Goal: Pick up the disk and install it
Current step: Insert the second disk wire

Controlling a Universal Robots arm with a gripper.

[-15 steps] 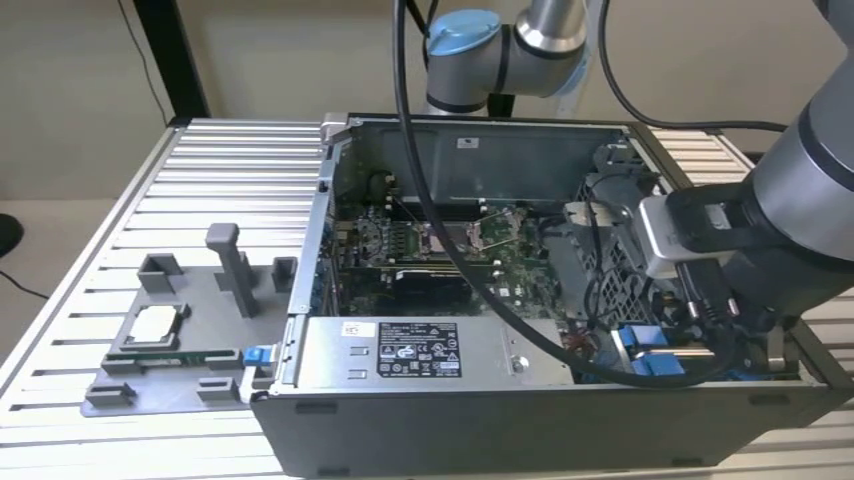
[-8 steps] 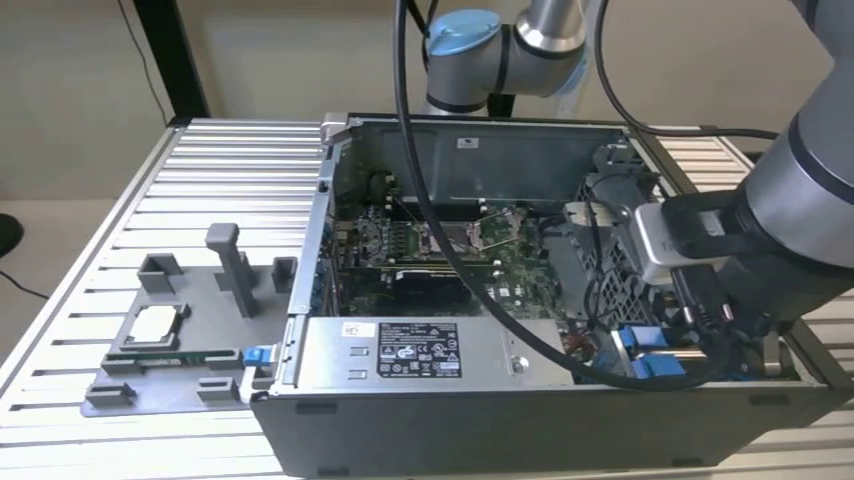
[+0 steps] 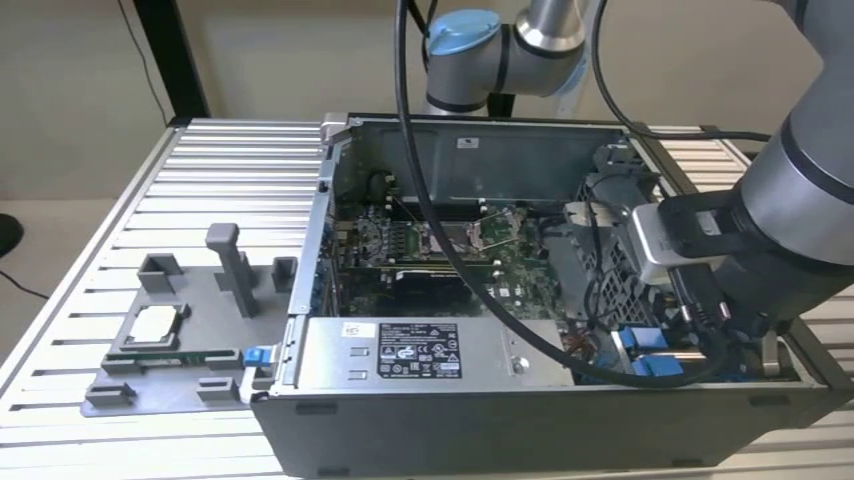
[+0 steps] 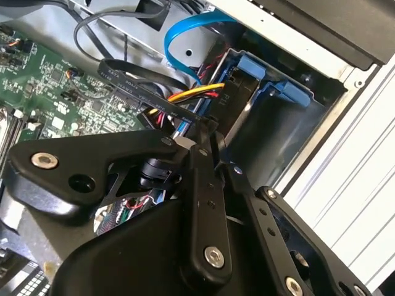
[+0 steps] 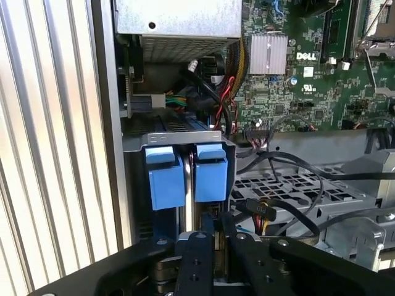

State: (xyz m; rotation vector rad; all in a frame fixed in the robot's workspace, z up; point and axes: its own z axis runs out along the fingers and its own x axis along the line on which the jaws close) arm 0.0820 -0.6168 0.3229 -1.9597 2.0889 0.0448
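In the case's drive bay point(image 5: 185, 139), the disk point(image 5: 185, 176) stands on edge.

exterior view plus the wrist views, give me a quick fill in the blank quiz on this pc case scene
1. The two bracket tabs in the drive bay, next to the gripper, are coloured ___.
2. The small chip lies to the exterior view's ___ of the computer case.
3. The grey box inside the case bears a ___ label.

Missing words: blue; left; black.
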